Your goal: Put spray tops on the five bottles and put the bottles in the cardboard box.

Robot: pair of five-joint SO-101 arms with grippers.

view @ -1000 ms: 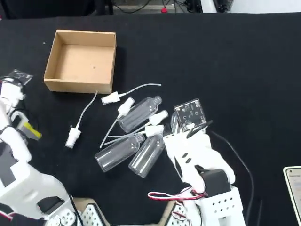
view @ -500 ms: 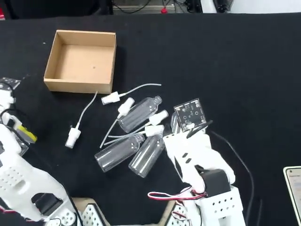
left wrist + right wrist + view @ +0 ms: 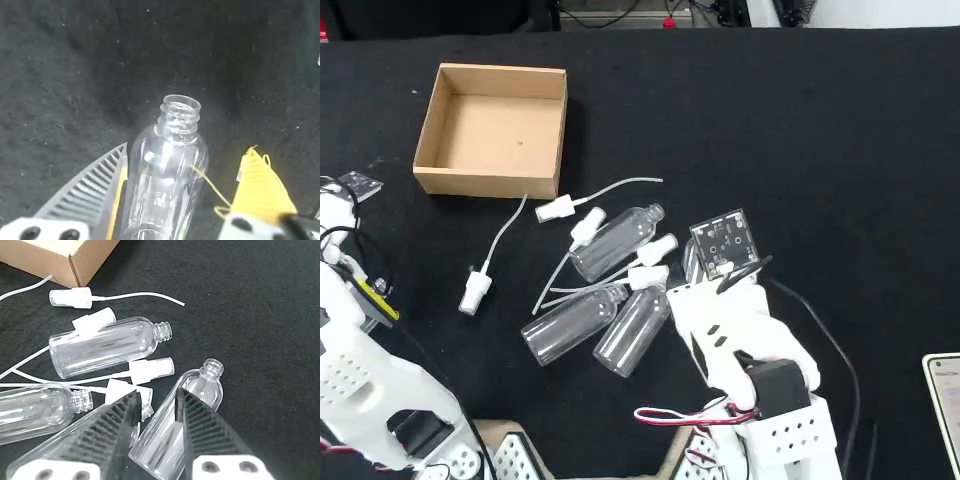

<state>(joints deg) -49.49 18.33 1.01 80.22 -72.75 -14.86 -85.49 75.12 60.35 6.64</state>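
Left wrist view: left gripper (image 3: 187,147) open around a capless bottle (image 3: 170,170), with the grey jaw against its side and the neck pointing out past the tips, over the black desk (image 3: 75,60). Right wrist view: right gripper (image 3: 157,391) has its jaws slightly apart, gripping nothing, low over a lying bottle (image 3: 200,390). High view: three bottles (image 3: 615,240) lie uncapped mid-desk, tangled with loose spray tops (image 3: 660,245). A lone spray top (image 3: 473,290) lies apart. The cardboard box (image 3: 490,70) sits open side up, near the pile.

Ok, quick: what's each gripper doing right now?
Left gripper: open around a clear bottle.
Right gripper: slightly open, holding nothing.
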